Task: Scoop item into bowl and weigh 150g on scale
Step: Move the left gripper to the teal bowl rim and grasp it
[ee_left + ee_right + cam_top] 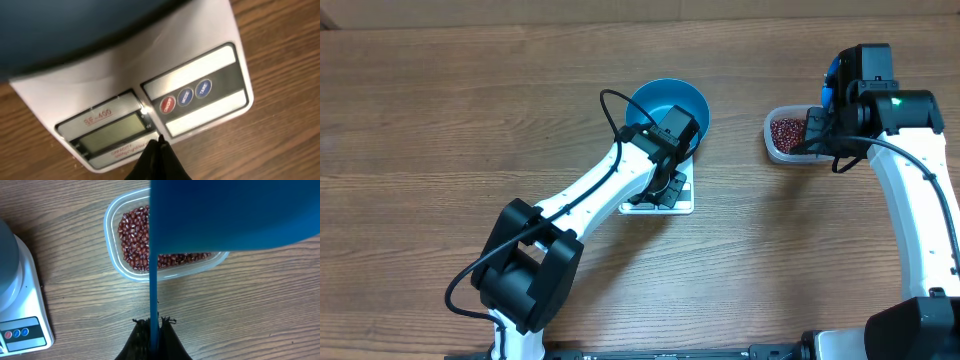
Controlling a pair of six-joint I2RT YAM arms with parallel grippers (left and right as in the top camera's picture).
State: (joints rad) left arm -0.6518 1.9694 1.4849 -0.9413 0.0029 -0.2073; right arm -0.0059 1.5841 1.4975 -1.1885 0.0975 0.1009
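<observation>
overhead looks straight down on the whole counter (420, 120). left wrist hangs close over the front of the scale (200, 55) (display (112, 137), buttons (185, 96)). right wrist looks down from higher on the tub (108, 235), scale shared at its left edge.

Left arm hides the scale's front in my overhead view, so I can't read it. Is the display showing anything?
Observer: No. On the left wrist view the scale has a blank display, no digits.
Operator: Where is the left gripper's tip?
Observer: The left gripper, shut, is by the display's right end, not on the red on/off button.
Operator: And the right one?
Observer: The right gripper is shut on the handle of the blue scoop, by the tub of beans.
</observation>
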